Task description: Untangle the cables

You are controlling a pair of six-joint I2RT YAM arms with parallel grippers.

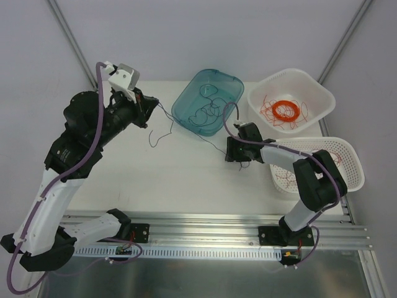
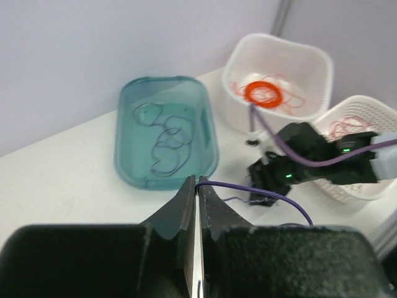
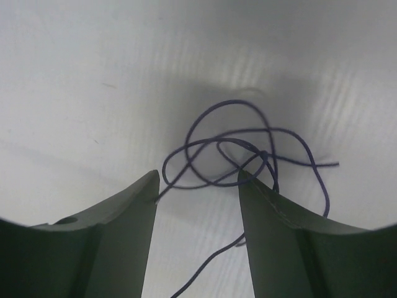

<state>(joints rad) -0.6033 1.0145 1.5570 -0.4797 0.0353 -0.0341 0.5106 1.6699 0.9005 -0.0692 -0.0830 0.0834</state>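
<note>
A thin dark blue cable [image 2: 260, 189] is pinched at the tips of my left gripper [image 2: 199, 184], which is shut on it and held up left of the teal tray. From there the strand [image 1: 170, 124] hangs down onto the table. More of that dark cable lies in a loose looped tangle [image 3: 239, 146] on the white table. My right gripper [image 3: 198, 177] points down just short of those loops, open, with a trailing end [image 3: 211, 264] running between its fingers. In the top view the right gripper [image 1: 238, 161] is low over the table's middle and the left gripper [image 1: 152, 105] is higher.
The teal tray [image 1: 186, 93] behind holds loose dark wires [image 1: 208, 112]. A white basket [image 1: 322, 93] at the back right holds a neat orange coil [image 1: 286, 110] among red strands. A second white basket [image 1: 350, 155] with red wires sits beside the right arm.
</note>
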